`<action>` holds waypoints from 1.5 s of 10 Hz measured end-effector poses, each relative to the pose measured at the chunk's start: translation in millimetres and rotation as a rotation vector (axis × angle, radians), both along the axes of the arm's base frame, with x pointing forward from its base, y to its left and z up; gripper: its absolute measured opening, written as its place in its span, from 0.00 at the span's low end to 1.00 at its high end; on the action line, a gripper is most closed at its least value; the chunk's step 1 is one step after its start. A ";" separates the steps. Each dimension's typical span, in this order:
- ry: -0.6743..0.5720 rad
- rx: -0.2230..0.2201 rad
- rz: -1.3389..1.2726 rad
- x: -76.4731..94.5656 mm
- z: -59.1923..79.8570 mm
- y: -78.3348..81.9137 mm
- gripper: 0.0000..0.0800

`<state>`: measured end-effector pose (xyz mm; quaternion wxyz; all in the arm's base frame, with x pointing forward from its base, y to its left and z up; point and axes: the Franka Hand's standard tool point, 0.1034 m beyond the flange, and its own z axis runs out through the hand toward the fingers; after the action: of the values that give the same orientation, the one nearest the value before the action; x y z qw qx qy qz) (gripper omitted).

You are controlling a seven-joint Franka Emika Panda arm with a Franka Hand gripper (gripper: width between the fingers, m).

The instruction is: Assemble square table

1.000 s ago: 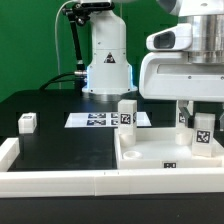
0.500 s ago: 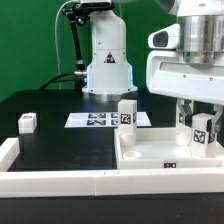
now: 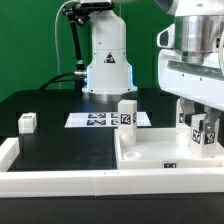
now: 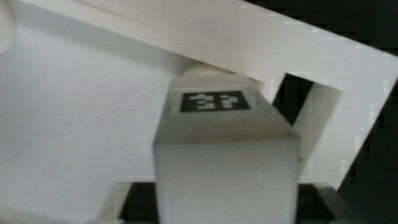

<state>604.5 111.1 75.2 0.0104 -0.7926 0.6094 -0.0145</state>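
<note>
the claw (image 3: 202,122) clamped an upright leg (image 3: 204,138), straight below it, over the slab (image 3: 150,160) corner at the exterior view's right.

The square table slab (image 3: 150,150), the first leg (image 3: 127,108) and the second leg (image 3: 204,131) looked like smooth, matt white plastic, with printed black-and-white tags (image 4: 217,100). The worktop (image 3: 60,140) was matt black. The robot base (image 3: 105,60) had a glossy white shell.

The end effector (image 3: 203,134) runs off the exterior view's top and right edges, and it hides the top of the leg (image 3: 205,129). In the wrist view that leg is blurry and cut off.
</note>
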 end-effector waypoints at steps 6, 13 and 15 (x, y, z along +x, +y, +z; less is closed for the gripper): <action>-0.024 -0.003 0.150 0.1 -2.2 7.1 0.80; -0.028 -0.029 0.668 -3.1 -5.5 12.2 0.81; -0.028 -0.036 0.783 -3.0 -5.4 11.8 0.81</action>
<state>601.5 122.9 69.8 0.0095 -0.9650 0.2603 -0.0308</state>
